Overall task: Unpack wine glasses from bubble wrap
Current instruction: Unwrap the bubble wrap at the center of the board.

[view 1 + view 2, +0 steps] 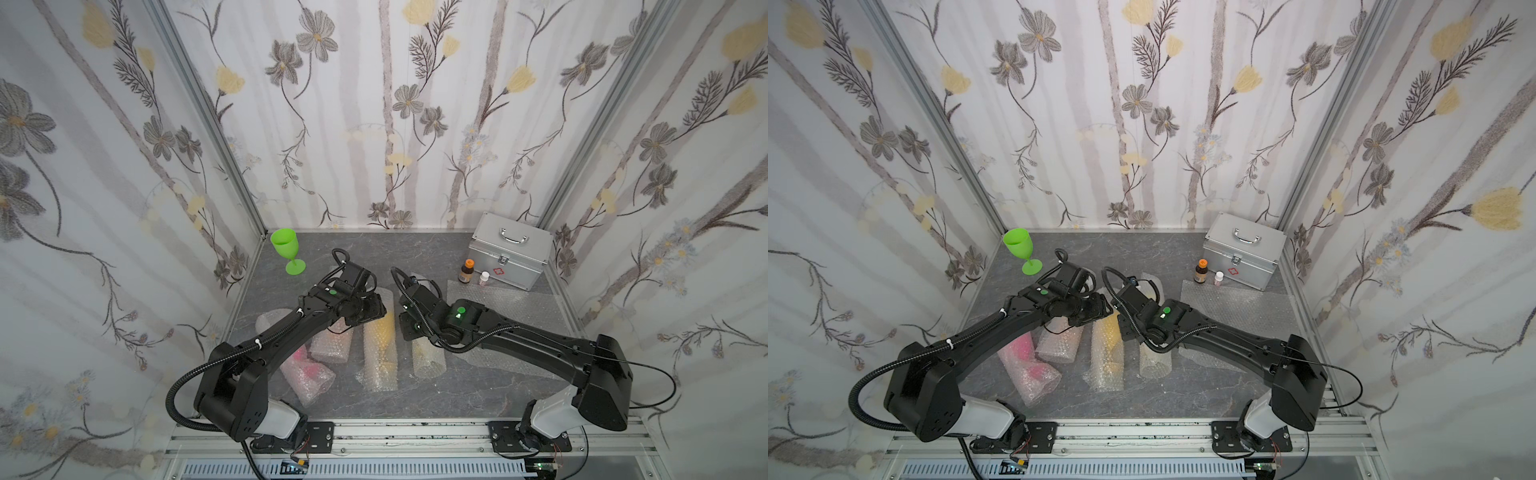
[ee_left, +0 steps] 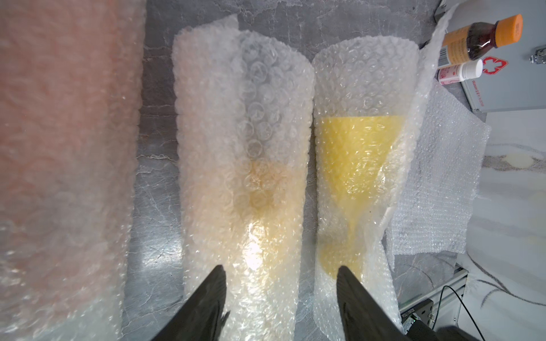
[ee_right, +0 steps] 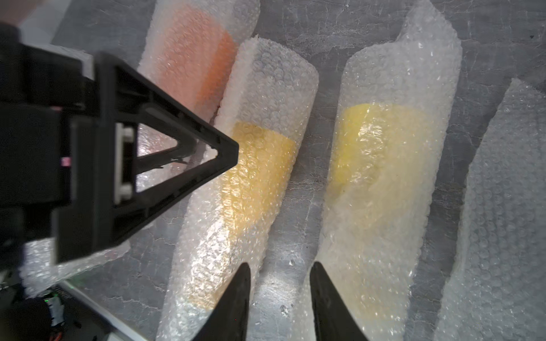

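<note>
A lime green wine glass stands unwrapped at the back left. Several bubble wrap rolls lie side by side on the table: a pink one, an orange one, an amber-yellow one and a yellow one, each with a wine glass showing through. My left gripper hangs open just above the bowl part of the amber roll, one tip over the yellow roll. My right gripper is open over the bare gap between the amber and yellow rolls, holding nothing. Both arms hide their fingers in both top views.
A flat bubble wrap sheet lies at the right. Behind it stand a silver case, an orange-capped brown bottle and a small white bottle. The two wrists sit close together over the rolls.
</note>
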